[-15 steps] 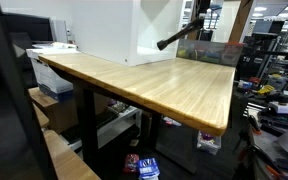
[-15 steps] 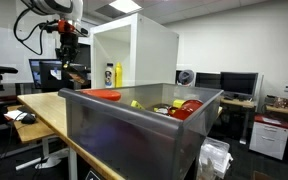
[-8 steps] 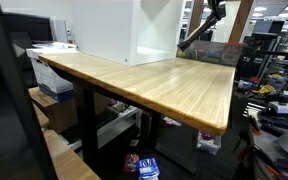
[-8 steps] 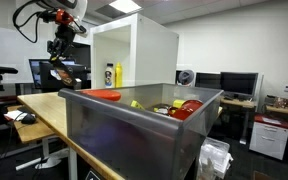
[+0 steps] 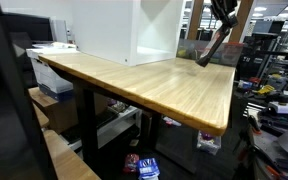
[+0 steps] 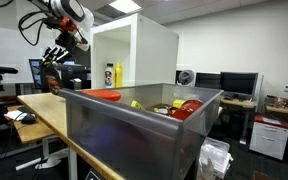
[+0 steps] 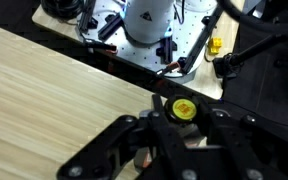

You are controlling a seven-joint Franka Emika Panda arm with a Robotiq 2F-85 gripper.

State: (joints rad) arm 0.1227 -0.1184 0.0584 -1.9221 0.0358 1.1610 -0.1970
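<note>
While the hand [image 5: 223, 18] hangs above the far corner of the worktop [image 5: 154, 85], the long dark bottle [image 5: 210, 45] slants down from it away from that corner | hand: partly closed, fingers [image 7: 109, 150] gripping the bottle's top end | wrist view: a yellow round spot [image 7: 184, 108] shows between the fingers

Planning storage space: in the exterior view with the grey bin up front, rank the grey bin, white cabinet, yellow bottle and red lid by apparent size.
1. grey bin, nearest the camera, so it looks inflated.
2. white cabinet.
3. red lid.
4. yellow bottle.
</note>
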